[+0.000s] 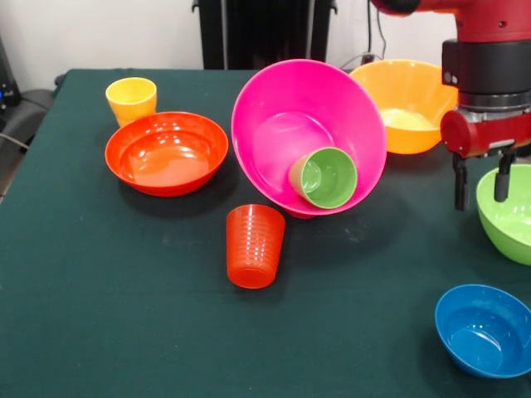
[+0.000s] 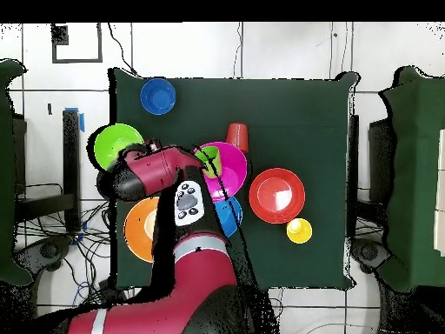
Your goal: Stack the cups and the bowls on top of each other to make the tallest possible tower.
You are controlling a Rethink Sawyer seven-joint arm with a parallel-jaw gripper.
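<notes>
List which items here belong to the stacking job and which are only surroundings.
Job items: pink bowl holding light green cup; red-orange bowl; yellow-orange bowl; lime green bowl; blue bowl; yellow cup; orange-red cup; gripper.

Surroundings: green table cover; dark stand.

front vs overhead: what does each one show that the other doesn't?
Front only: the large pink bowl is tilted, the light green cup lies on its side inside it, and the gripper has open fingers above the lime green bowl's rim. Overhead only: a medium blue bowl partly under the arm. Both: red-orange bowl, yellow cup, orange-red cup.
</notes>
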